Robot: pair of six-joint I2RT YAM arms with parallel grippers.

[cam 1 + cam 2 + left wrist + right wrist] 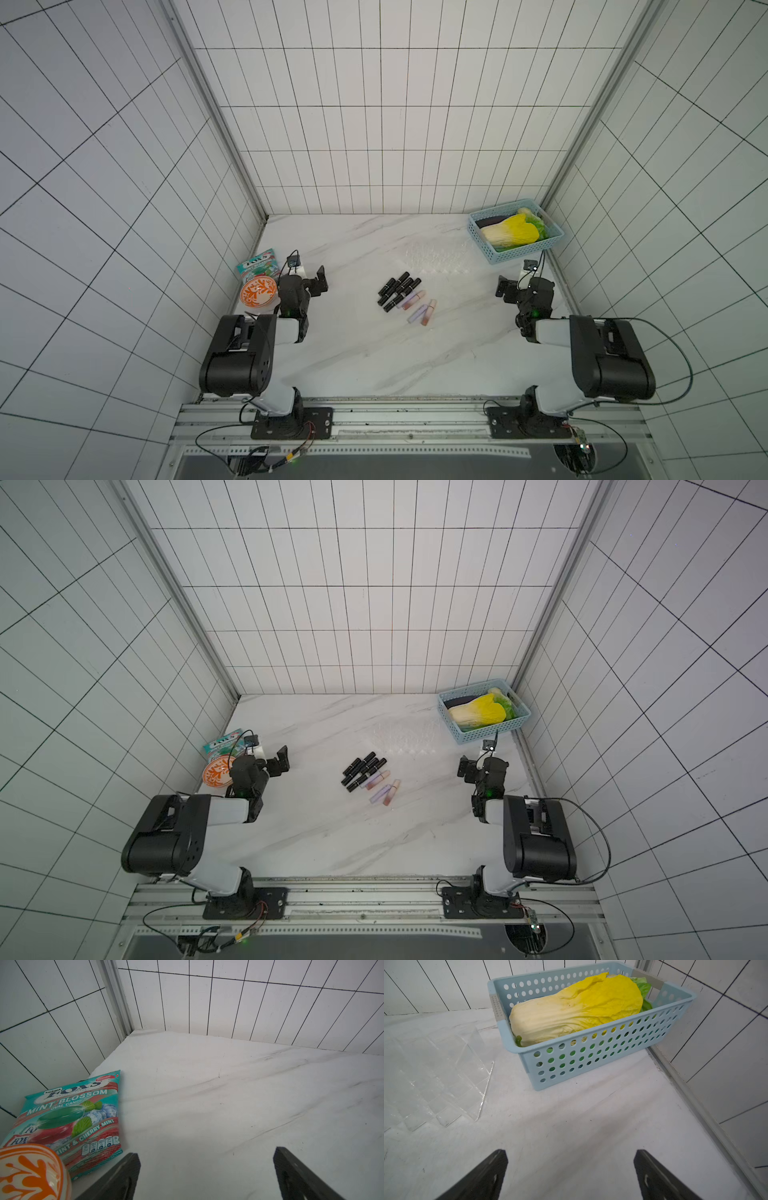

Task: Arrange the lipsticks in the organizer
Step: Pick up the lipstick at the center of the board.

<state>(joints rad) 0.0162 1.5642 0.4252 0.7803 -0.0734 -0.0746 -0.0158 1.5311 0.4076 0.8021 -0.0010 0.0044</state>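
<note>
Both of your grippers are wide open and hold nothing. The left gripper (205,1167) hangs low over the surface (228,1105) beside the candy bag (68,1118), and the right gripper (571,1167) points toward the blue basket (591,1053). A little farther out, between the two arms, the lipsticks (405,297) lie flat in a bunch, with none in a slot yet. I think you should start with a pink tube (430,311) at the near edge, because it has room around it. The black tubes (399,289) lie packed side by side. Come straight down, close across the tube's middle, and lift it before you turn it upright. Farther back sits the organizer (440,1076), clear and hard to see, near the basket but not touching it. Go slowly there, line up over one slot, and let go only when the tube is in.
</note>
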